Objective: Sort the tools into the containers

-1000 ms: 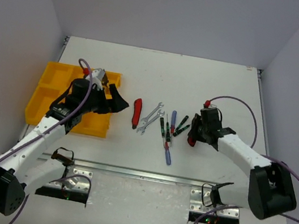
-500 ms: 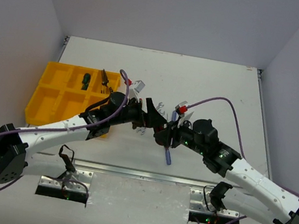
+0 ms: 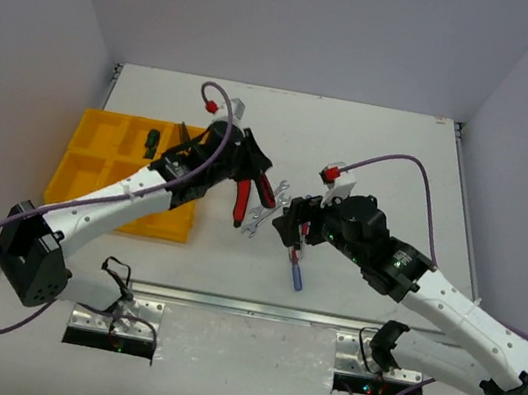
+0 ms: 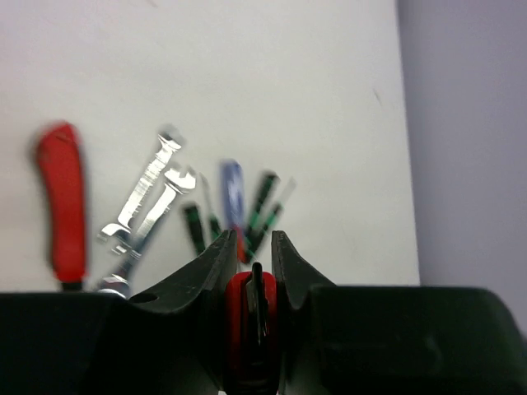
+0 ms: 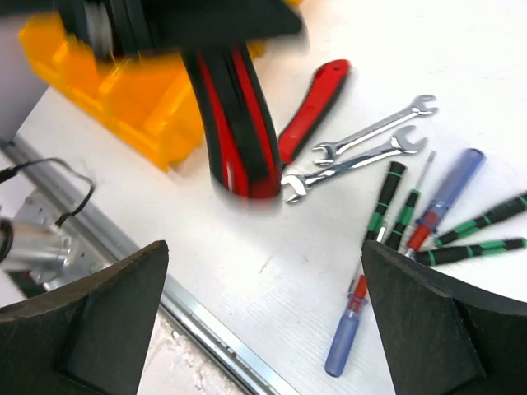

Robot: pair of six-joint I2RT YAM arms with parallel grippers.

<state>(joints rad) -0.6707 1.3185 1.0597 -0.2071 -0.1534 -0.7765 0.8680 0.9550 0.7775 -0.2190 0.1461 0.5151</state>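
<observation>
Top external view shows left pincer (image 4: 251, 257) closed tight on red-and-black-handled pliers (image 4: 241, 317), at 3 o'clock from bright yellow plastic tray (image 3: 85, 178). Right wrist view: right pincer (image 5: 262, 280) spread wide, empty, over black-and-green-handled screwdrivers (image 5: 385, 202).

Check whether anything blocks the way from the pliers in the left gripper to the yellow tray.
Nothing visible does. The left gripper holds the pliers just right of the tray; the red knife lies flat on the table, apparently beneath their path.
</observation>
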